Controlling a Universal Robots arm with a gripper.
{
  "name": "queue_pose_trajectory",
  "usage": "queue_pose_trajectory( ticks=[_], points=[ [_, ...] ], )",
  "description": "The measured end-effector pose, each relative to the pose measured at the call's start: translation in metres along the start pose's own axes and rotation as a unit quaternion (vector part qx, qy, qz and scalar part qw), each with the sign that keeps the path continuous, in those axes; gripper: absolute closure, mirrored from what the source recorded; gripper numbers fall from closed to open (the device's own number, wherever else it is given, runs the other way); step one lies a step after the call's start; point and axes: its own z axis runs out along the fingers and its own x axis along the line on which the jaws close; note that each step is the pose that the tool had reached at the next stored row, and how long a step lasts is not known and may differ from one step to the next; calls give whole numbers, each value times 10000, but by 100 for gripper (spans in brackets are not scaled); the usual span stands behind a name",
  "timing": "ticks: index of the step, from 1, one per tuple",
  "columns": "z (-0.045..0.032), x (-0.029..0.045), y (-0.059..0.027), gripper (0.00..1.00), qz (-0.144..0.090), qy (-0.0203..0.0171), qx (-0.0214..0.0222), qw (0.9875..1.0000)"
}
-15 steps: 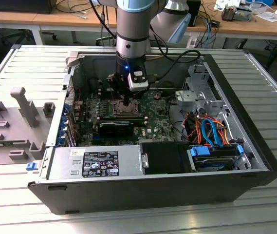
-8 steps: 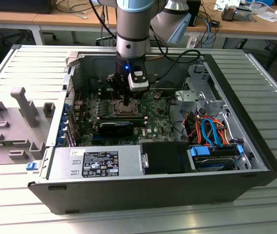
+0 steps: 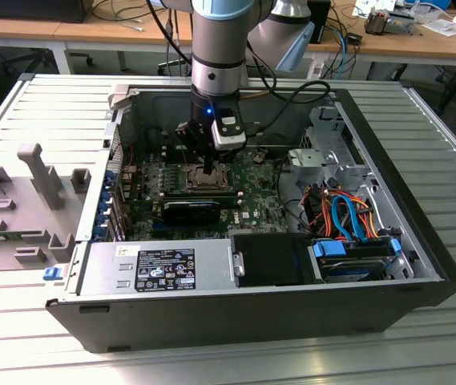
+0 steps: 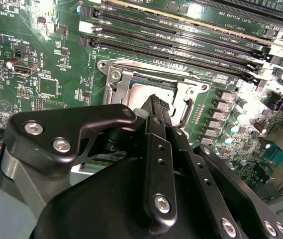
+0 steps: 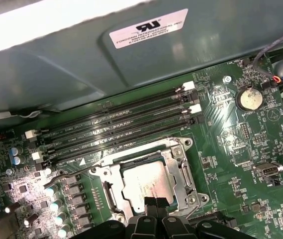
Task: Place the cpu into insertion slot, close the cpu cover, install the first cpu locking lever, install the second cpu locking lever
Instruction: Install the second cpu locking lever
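A: Where does the chip sit?

B: The cpu (image 5: 145, 185) lies flat inside the insertion slot (image 5: 112, 196), lower centre of the first wrist view. The cpu cover (image 5: 173, 160) is down around it, its frame bordering the silver top on all sides.

A: And the pincer?

B: The gripper (image 5: 155, 205) comes up from the bottom edge of that frame, fingertips pressed together into a narrow point right at the near edge of the chip, holding nothing. In the second wrist view the gripper (image 4: 157, 105) shows the same: tips pinched, resting at the cover's window. In the exterior view the gripper (image 3: 210, 164) stands vertical over the socket, centre frame.

A: Step in hand?

B: My judgement: cover closing or the levers. One locking lever (image 5: 74, 172) runs along the frame's upper-left side, its hooked end free at left centre. Whether it is latched I cannot tell.

A: How to do it well?

B: Push straight down on the metal frame, not the chip top. Keep the tips narrow; move slowly.

A: Obstacles?

B: Black memory slots (image 5: 116, 127) run just beside the socket, upper centre. A row of capacitors (image 5: 56, 204) stands at lower left. The case wall (image 5: 131, 64) looms across the top. Orange and blue cables (image 3: 344, 212) lie right of centre in the exterior view, well apart.
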Motion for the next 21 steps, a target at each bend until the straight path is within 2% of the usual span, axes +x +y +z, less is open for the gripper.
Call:
queue_pose_trajectory(
  ticks=[21],
  points=[
    [0,0,0,89,-196,-9,5,9998]
  ],
)
